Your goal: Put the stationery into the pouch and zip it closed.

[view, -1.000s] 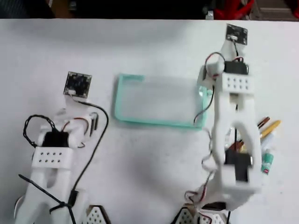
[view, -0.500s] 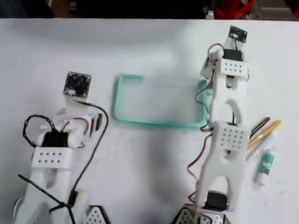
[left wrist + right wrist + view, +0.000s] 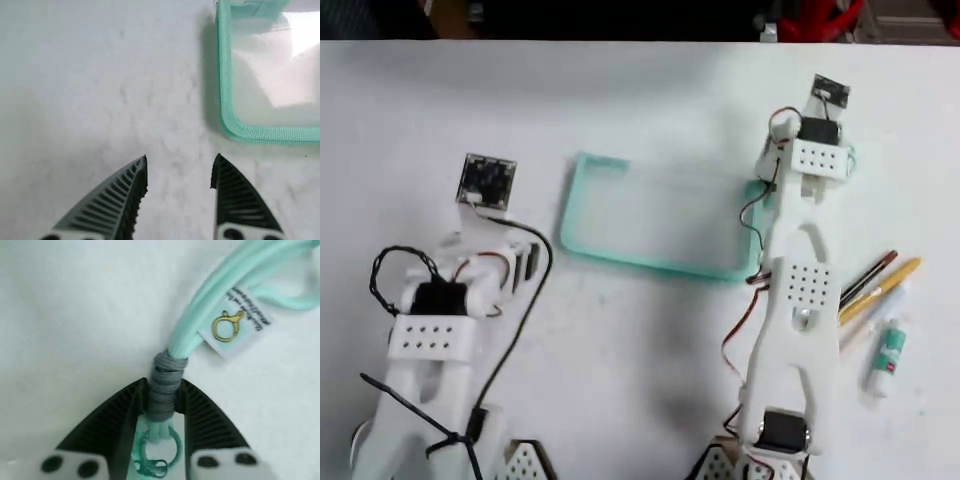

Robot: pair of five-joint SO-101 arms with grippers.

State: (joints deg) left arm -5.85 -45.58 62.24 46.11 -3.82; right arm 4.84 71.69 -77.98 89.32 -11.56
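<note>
Right hand (image 3: 162,386) is pinched shut on the grey wound pull cord (image 3: 165,371) of the clear, mint-trimmed rectangular pouch (image 3: 650,262), flat mid-tabletop (image 3: 620,380). Left hand (image 3: 181,158) is parted and empty, ribbed fingers near the pouch corner. Pens (image 3: 880,283) and glue tube (image 3: 890,350) lie beside the right arm.

Lighting was bright and pretty even, the white table (image 3: 640,90) nearly blew out, glare hit the pouch (image 3: 300,45), soft shadow beside it.
</note>
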